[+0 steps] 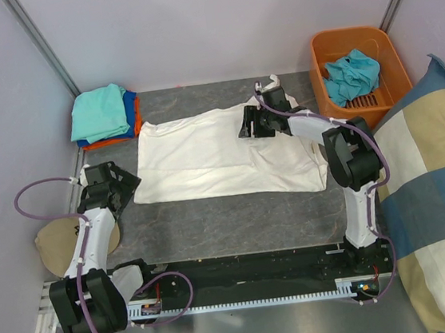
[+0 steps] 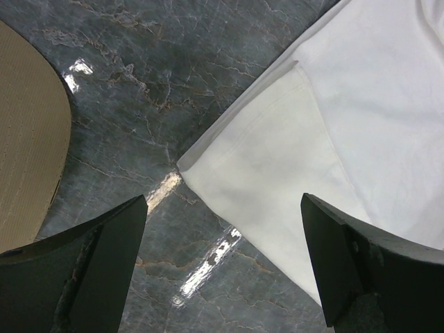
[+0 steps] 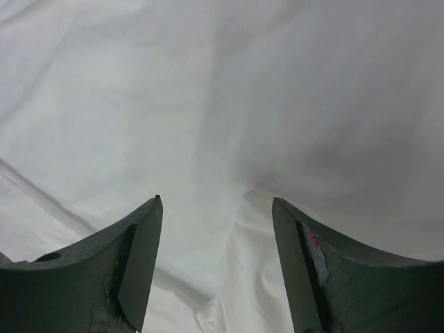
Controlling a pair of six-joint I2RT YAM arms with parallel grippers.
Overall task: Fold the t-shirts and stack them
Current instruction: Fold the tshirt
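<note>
A large white t-shirt [image 1: 221,154] lies folded into a long band across the middle of the grey marbled worktop [image 1: 237,221], its surface gently creased. The left claw [image 2: 223,208] hangs wide open just above the shirt's near left corner, where a folded sleeve edge meets bare stone; nothing sits between its fingers. The right claw [image 3: 216,202] hovers low over the shirt's far right part, jaws parted and gripping nothing, with only white cloth below it.

In the far left corner rests a small stack: a teal tee [image 1: 102,112] on top, a blue tee [image 1: 130,103] beneath it and an orange tee [image 1: 114,143] at the bottom. A crumpled teal tee [image 1: 350,74] sits inside the orange basket [image 1: 352,33] at the far right. A rounded tan piece of cardboard lies beside the left arm, and a blue-and-cream checked cushion [image 1: 434,190] fills the right edge.
</note>
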